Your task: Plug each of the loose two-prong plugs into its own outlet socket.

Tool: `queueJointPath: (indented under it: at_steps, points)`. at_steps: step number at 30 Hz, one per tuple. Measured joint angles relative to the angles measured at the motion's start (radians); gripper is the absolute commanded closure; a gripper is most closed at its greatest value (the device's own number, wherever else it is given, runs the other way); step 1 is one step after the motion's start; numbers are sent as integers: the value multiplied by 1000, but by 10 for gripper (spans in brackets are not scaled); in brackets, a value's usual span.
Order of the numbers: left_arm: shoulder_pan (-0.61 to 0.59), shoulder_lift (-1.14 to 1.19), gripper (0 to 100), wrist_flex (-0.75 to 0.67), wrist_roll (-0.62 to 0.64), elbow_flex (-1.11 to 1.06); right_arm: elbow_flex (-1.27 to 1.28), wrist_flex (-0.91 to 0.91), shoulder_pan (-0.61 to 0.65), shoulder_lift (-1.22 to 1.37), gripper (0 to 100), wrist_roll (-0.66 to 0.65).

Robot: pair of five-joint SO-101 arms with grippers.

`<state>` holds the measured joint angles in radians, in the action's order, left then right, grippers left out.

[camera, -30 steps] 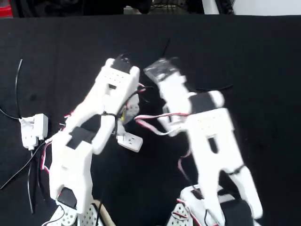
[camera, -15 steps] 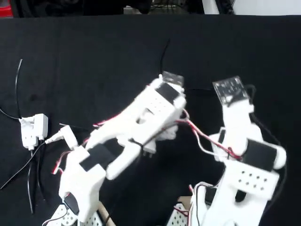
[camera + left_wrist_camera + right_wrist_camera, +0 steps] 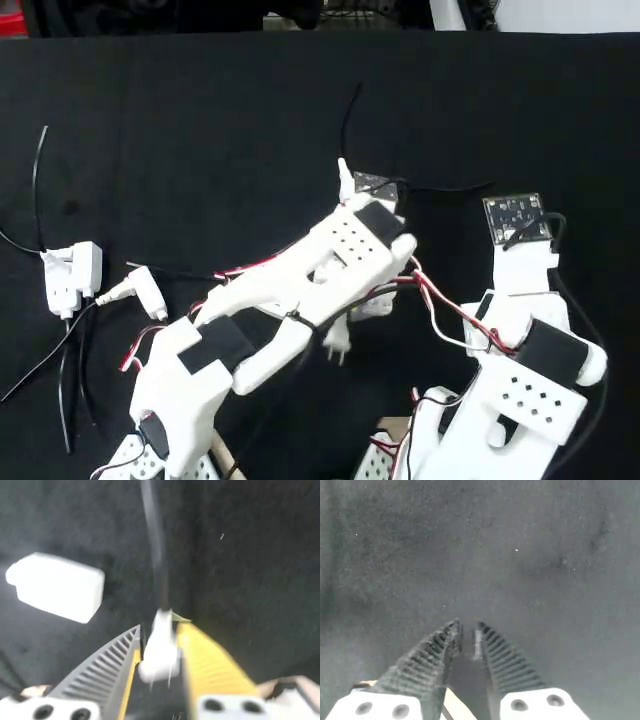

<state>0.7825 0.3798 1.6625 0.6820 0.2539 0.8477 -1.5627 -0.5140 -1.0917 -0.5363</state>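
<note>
My left gripper (image 3: 158, 632) is opening around a small white plug (image 3: 159, 652) whose black cord (image 3: 152, 540) runs away over the black cloth. Beside it on the cloth lies a white socket block (image 3: 55, 587). From above, the left arm reaches to the table's middle, its gripper (image 3: 350, 185) by a black cord (image 3: 347, 115). A loose white plug (image 3: 143, 287) and a white outlet block (image 3: 72, 274) lie at the left. My right gripper (image 3: 467, 630) is shut on nothing, hanging over bare cloth at the front right.
Thin black cords (image 3: 38, 180) loop at the table's left edge. A white piece with prongs (image 3: 340, 345) shows under the left arm. The right arm (image 3: 525, 370) is folded back near the front edge. The far edge of the cloth (image 3: 200, 100) is bare.
The left arm swung right, from the left-centre to the table's middle. The right arm drew back toward the front right and folded up.
</note>
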Motion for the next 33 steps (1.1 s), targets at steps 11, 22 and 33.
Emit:
queueJointPath:
  at_steps: [11,22,33]
  points:
    - [34,-144,776,81,-258,89,0,5,71,12,807,0]
    - [-140,-818,778,86,-663,-276,-63,44,284,420,807,118]
    - [-678,-1459,779,-87,-934,-927,-124,239,746,694,807,420]
